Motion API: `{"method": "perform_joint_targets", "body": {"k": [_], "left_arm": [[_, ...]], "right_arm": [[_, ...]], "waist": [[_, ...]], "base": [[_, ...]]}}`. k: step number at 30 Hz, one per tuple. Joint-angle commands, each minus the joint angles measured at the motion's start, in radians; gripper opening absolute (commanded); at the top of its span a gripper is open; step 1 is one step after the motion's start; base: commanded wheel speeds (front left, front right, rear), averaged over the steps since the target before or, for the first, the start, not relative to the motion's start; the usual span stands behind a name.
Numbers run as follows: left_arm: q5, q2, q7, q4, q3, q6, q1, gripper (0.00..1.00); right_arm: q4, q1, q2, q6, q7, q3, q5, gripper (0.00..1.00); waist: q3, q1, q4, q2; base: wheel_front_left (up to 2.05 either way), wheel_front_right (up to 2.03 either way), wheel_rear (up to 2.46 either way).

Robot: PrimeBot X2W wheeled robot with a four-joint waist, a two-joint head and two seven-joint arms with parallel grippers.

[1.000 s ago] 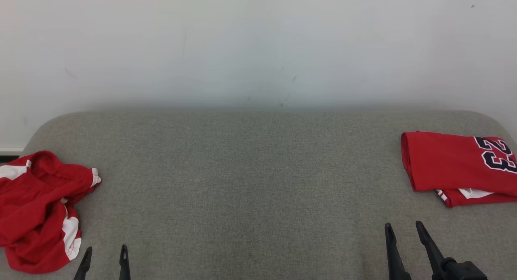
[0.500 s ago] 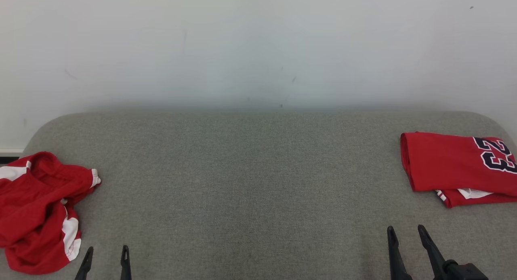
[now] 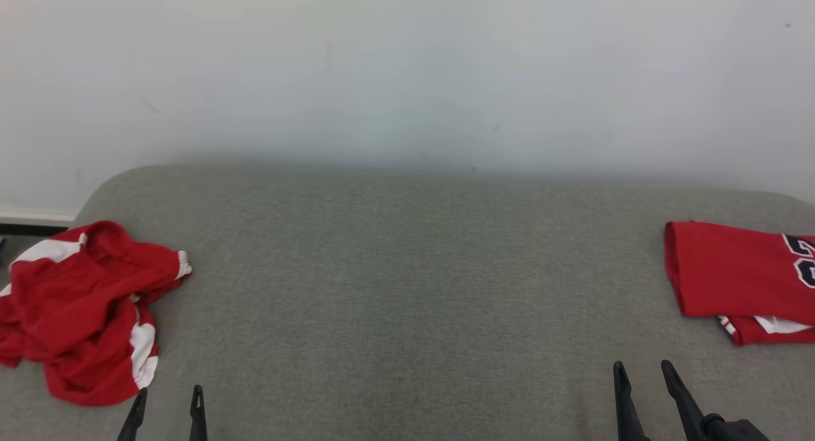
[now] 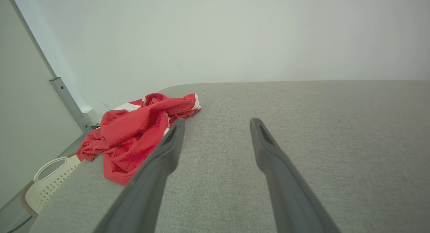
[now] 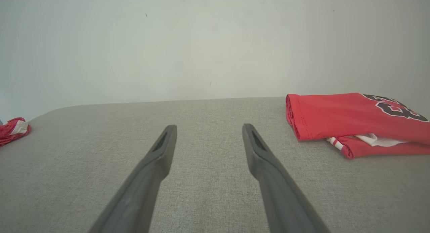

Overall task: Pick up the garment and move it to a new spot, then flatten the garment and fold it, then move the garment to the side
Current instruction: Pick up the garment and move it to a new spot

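A crumpled red garment (image 3: 83, 307) with white patches lies at the left end of the grey padded surface (image 3: 407, 282). In the left wrist view the garment (image 4: 134, 135) sits just left of my left gripper (image 4: 216, 122), whose fingers stand open and empty above the fabric. That left gripper (image 3: 169, 393) shows at the head view's bottom edge, right of the heap. My right gripper (image 3: 640, 366) is open and empty, below a folded red jersey (image 3: 732, 275) with dark numerals. In the right wrist view, the right gripper (image 5: 208, 127) points at bare surface, with the jersey (image 5: 336, 115) to its right.
A pale wall runs behind the surface. Off the left end stand a white perforated basket (image 4: 47, 182) on the floor and a grey metal post (image 4: 67, 102). The surface's corners are rounded.
The whole head picture has shifted to the right, so the camera has turned left. Both grippers stay open and low, and neither garment has moved.
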Motion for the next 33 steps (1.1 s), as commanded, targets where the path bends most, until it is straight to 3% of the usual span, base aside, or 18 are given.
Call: {"method": "perform_joint_targets", "body": {"k": [1,19,23,33], "left_arm": [[-0.002,0.007,-0.001,-0.002,0.002,0.005,0.003,1.00],[-0.016,0.054,0.025,-0.023,0.028,0.023,0.034,1.00],[-0.019,0.055,0.025,-0.028,0.034,0.036,0.049,1.00],[-0.038,0.048,0.009,-0.037,0.049,0.051,0.061,1.00]], "right_arm": [[0.000,0.013,0.002,-0.003,-0.001,0.000,0.011,1.00],[0.017,-0.003,0.001,-0.003,-0.001,0.016,0.033,1.00],[0.018,-0.002,0.002,-0.003,-0.001,0.027,0.039,1.00],[0.033,-0.027,0.001,-0.003,-0.001,0.046,0.029,1.00]], "waist": [[-0.002,0.0000,0.042,0.0000],[-0.008,0.0000,0.342,0.0000],[-0.007,0.0000,0.376,0.0000],[0.007,0.0000,0.388,0.0000]], "base": [[0.00,0.00,0.00],[0.00,0.00,0.00],[0.00,0.00,0.00],[0.00,0.00,0.00]]}}
